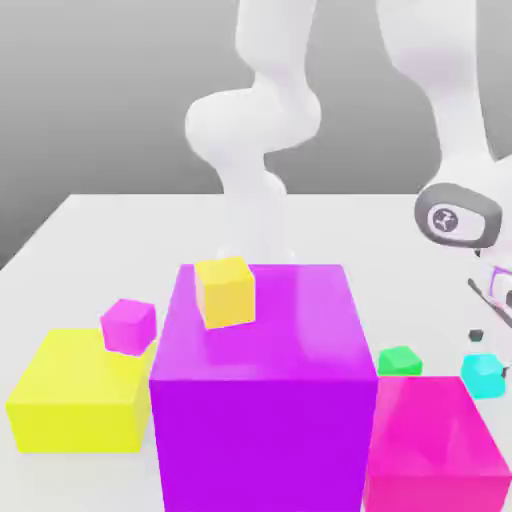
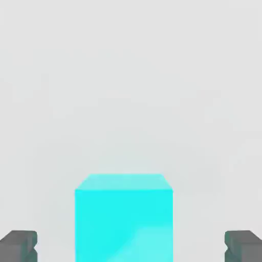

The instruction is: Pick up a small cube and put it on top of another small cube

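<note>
The tiny cyan cube [image 1: 484, 374] rests on the white table at the exterior view's right, behind the big pink block. In the hand view the cyan cube [image 2: 124, 217] lies between my two grey fingertips [image 2: 19, 245], with a wide gap on each side. My gripper [image 2: 131, 246] is open and straddles the cube without touching it. In the exterior view the hand [image 1: 458, 217] hangs just above the cube at the right edge. A tiny green cube [image 1: 399, 360] sits on the table a short way toward the exterior view's left of the cyan one.
A big purple block [image 1: 262, 400] stands in front at the middle, with a small yellow cube [image 1: 225, 290] on top. A big pink block [image 1: 435, 445] is at the front right, a big yellow block [image 1: 75, 405] at the left with a small magenta cube [image 1: 128, 325] on it.
</note>
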You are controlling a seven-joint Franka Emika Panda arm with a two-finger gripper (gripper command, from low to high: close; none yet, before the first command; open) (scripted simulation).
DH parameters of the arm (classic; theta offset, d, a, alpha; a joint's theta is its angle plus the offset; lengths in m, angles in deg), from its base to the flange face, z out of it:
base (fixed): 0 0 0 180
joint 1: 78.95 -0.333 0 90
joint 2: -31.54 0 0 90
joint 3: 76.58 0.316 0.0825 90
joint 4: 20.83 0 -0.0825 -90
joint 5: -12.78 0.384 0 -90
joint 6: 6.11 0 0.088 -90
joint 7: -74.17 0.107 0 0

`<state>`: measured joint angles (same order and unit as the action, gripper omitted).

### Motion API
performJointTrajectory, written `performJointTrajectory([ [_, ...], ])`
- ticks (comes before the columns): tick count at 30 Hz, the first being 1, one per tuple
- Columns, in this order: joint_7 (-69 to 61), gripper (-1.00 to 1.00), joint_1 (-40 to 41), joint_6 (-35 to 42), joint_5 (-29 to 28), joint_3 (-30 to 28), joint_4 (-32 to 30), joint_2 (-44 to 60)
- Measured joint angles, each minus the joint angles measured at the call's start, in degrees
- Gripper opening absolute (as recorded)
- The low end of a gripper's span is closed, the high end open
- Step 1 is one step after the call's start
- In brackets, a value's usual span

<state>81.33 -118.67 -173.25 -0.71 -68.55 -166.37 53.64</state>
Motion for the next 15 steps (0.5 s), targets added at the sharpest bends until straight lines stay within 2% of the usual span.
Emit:
performJointTrajectory([
  [7,0.2,-1.00,-0.1,-0.1,-0.3,-0.2,0.1,0.3],
  [12,-3.9,-1.00,3.0,6.8,5.0,4.1,-1.9,-8.6],
  [15,-5.5,-1.00,6.3,13.3,8.8,2.4,-1.4,-15.0],
])
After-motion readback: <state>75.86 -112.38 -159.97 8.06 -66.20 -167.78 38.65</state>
